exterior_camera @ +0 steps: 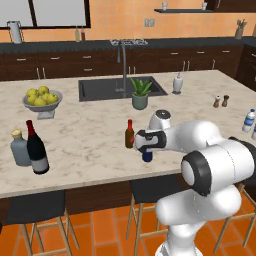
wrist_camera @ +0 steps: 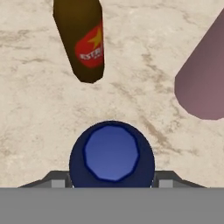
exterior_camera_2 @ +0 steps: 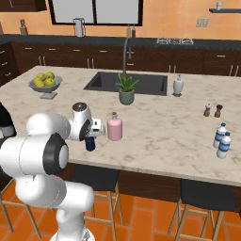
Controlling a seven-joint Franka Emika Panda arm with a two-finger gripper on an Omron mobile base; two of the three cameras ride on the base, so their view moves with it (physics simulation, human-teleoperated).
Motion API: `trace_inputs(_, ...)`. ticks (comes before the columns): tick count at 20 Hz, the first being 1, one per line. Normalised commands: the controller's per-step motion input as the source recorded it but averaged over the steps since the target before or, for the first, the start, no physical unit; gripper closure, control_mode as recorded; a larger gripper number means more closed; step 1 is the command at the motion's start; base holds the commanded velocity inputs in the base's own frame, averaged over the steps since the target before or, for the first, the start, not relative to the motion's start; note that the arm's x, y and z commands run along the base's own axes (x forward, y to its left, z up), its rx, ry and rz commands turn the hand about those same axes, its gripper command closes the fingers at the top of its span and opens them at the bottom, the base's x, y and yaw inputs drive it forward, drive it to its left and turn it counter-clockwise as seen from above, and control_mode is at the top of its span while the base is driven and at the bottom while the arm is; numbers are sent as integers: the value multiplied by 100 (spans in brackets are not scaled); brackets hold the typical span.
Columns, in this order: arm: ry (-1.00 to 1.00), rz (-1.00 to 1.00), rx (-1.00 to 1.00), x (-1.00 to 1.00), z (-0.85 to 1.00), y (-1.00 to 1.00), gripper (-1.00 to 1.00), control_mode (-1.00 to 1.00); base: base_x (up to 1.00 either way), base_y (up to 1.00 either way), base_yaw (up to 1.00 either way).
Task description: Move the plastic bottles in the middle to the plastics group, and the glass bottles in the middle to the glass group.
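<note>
The small navy-blue bottle [wrist_camera: 111,153] stands near the counter's front edge, right under my hand, and I look down on its blue top. My gripper [wrist_camera: 112,183] is shut on the navy bottle, one finger against each side. From the base views the gripper [exterior_camera: 146,149] [exterior_camera_2: 91,137] hangs over the navy bottle [exterior_camera: 147,157] [exterior_camera_2: 90,144]. The slim brown bottle with the red cap [exterior_camera: 129,134] [wrist_camera: 83,39] stands just beyond it. The squat pale-pink bottle [exterior_camera_2: 114,127] [wrist_camera: 203,74] is to its right. The glass group, grey bottle [exterior_camera: 20,147] and wine bottle [exterior_camera: 36,149], is far left. The white plastic bottles [exterior_camera_2: 222,140] are far right.
A potted plant [exterior_camera: 140,93] stands behind the middle bottles, in front of the sink [exterior_camera: 102,89]. A bowl of lemons [exterior_camera: 42,100] is at the back left. A white soap dispenser [exterior_camera_2: 178,85] and salt and pepper shakers [exterior_camera_2: 212,110] stand to the right. Stools sit below the counter edge.
</note>
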Motion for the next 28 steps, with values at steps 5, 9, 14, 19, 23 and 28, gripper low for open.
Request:
trace_inputs(5, 0, -9, 0, -37, 5, -44, 100, -100, 0, 0, 0)
trace_inputs(9, 1, -15, 4, -33, 44, -96, 100, -100, 0, 0, 0)
trace_inputs(14, 5, -14, 6, -5, 57, -100, 100, -100, 0, 0, 0)
trace_inputs(19, 9, -11, 3, 0, 58, -100, 100, -100, 0, 0, 0)
trace_inputs(23, 12, -9, 1, 0, 46, -100, 100, -100, 0, 0, 0)
trace_inputs(28, 13, -9, 0, 0, 13, -100, 100, -100, 0, 0, 0)
